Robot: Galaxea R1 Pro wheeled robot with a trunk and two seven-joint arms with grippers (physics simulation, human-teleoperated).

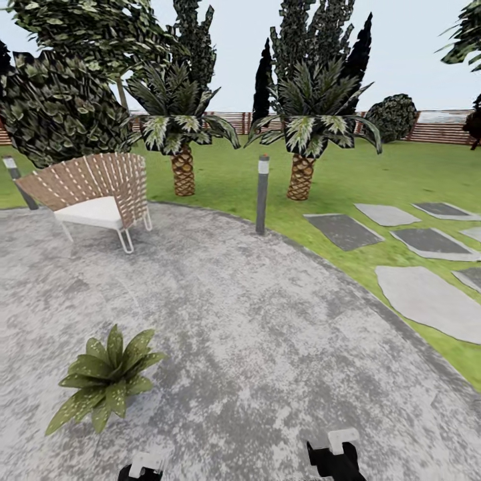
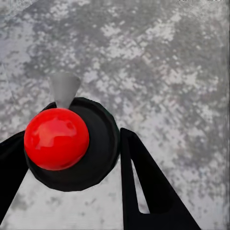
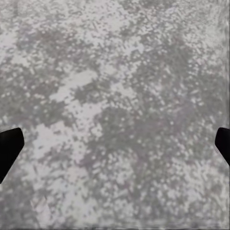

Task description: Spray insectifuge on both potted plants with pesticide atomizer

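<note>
Both arms are kept low over the patio (image 1: 267, 347). The left hand (image 2: 72, 191) is clenched around the pesticide atomizer (image 2: 62, 139); the right hand (image 3: 115, 143) is spread wide, ungripped. One potted plant (image 1: 107, 377) is seen front-left.

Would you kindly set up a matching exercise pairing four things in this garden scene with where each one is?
Things:
1. light-green speckled potted plant
2. woven wicker chair
3. slim grey post lamp
4. flat grey stepping stones

Places:
A. in the lawn, at the right
B. at the patio's edge, by the grass
C. on the patio, far left
D. on the patio, near left

Pairs: 1-D, 2-C, 3-B, 4-A
</note>
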